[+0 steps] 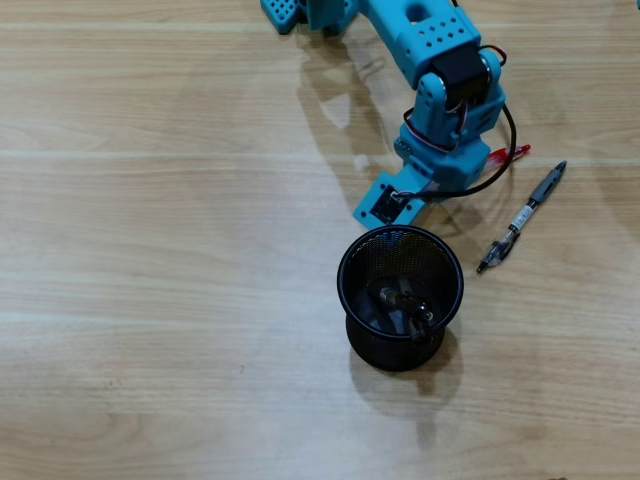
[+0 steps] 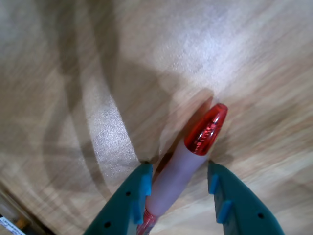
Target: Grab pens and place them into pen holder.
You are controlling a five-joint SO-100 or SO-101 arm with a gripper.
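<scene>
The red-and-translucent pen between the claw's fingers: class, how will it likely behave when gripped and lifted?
The red-and-translucent pen looks like a straight, hard barrel, so probably stiff and light. Its round, glossy body may roll or slip, since the claw straddles it off-centre.

You are looking at a desk, likely in an office or study: a pale wood-grain tabletop (image 1: 150, 250), a black mesh pen holder (image 1: 400, 300) and pens (image 1: 522, 218) lying about.
</scene>
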